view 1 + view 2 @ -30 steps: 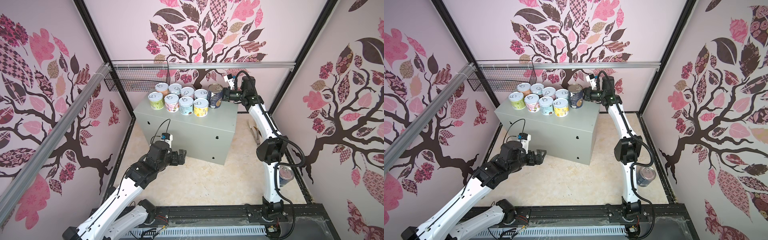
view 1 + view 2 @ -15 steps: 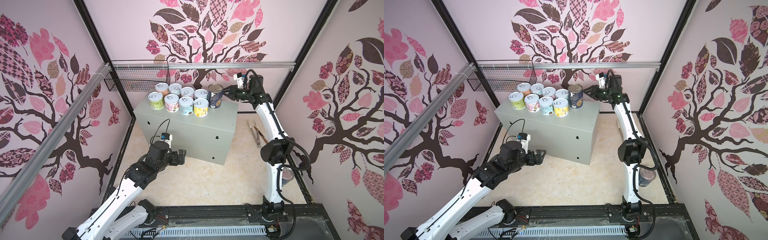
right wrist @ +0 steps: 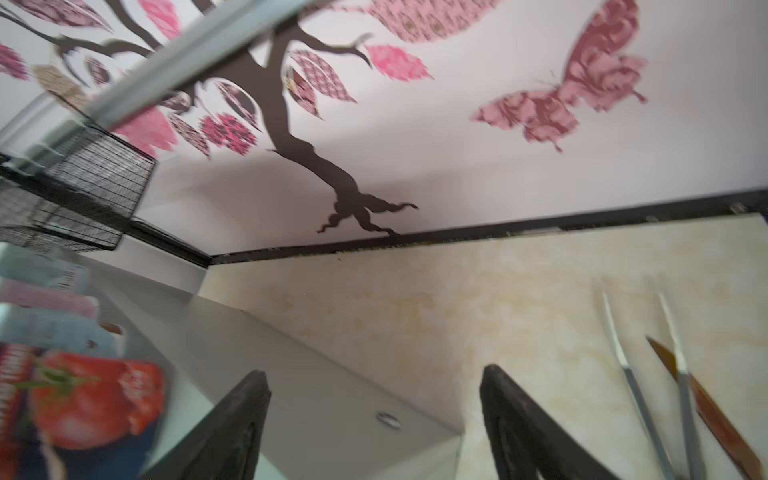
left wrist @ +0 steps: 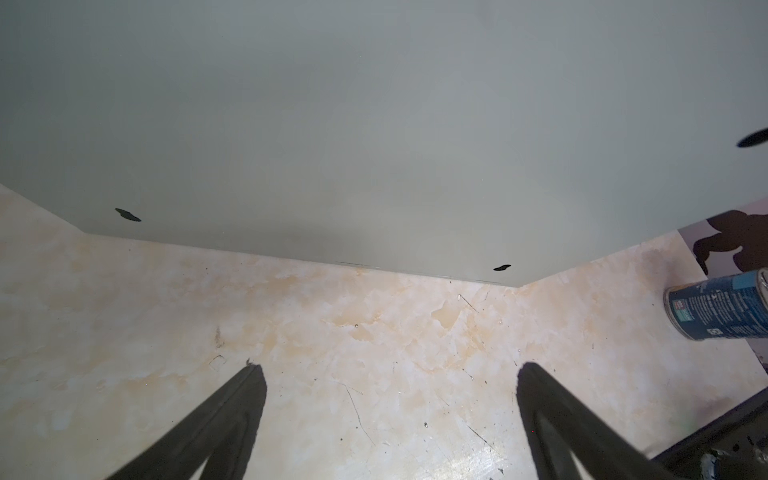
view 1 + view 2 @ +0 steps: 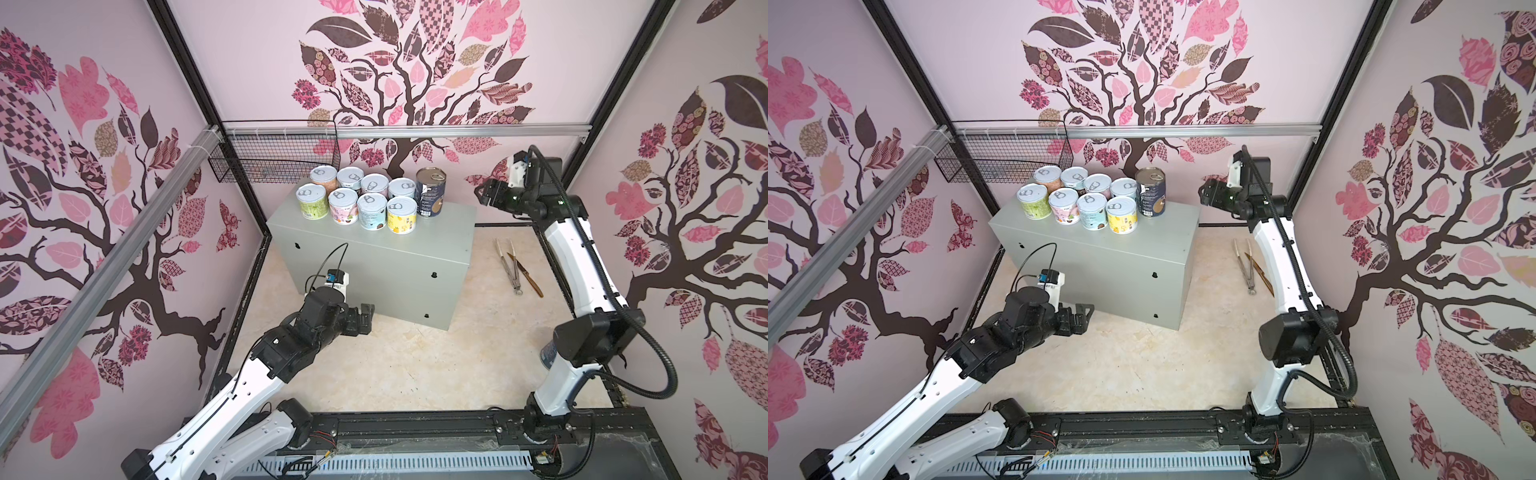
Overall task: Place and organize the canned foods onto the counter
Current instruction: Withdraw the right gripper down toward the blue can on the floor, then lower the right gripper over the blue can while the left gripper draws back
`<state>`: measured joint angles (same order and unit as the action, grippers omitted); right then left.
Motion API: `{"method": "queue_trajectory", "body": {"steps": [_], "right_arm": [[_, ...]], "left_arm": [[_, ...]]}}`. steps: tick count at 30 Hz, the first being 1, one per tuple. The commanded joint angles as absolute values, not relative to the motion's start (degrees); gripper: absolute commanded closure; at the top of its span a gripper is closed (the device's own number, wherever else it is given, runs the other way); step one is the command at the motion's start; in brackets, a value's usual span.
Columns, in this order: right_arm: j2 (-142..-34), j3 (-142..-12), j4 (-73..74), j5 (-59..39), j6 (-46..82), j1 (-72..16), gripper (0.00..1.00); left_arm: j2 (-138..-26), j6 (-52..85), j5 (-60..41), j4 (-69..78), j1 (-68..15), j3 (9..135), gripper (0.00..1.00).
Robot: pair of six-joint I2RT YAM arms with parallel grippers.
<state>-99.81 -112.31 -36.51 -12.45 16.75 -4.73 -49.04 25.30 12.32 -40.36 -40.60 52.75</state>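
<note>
Your right tool (image 5: 487, 193) hangs open and empty beyond the grey box's right edge, apart from the dark can (image 5: 430, 195); your left tool (image 4: 388, 370) gapes empty too.

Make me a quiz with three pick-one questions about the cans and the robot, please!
1. Where is the tall dark can?
A. On the grey box, beside the short cans
B. In the wire basket
C. On the floor

2. How many short cans stand on the box?
A. Four
B. Six
C. Eight

3. What is the right tool doing?
A. Squeezing a can
B. Open and empty
C. Shut tight

Answers:
1 A: it stands on the box top at the end of the cans.
2 C: there are two rows of four.
3 B: its jaws stand apart with nothing between them.
</note>
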Motion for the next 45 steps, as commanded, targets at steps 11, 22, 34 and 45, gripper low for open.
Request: {"method": "queue_trajectory", "body": {"steps": [11,22,34,45], "right_arm": [[-75.5,-80.4,-30.4,8.4,19.0,-2.4,0.00],[-64.7,-60.9,-36.6,33.1,41.3,-2.4,0.00],[-56.9,-51.1,-48.5,40.0,59.3,-2.4,0.00],[-57.5,-48.9,-62.8,43.0,74.8,-2.4,0.00]], "left_arm": [[-45.4,31.0,12.2,-42.3,-44.2,49.0,0.02],[-45.5,32.6,16.9,-43.6,-50.5,49.2,0.03],[-50.6,38.0,27.1,-42.6,-63.4,46.5,0.03],[-49.2,39.3,27.0,-43.5,-64.5,45.1,0.03]]}}
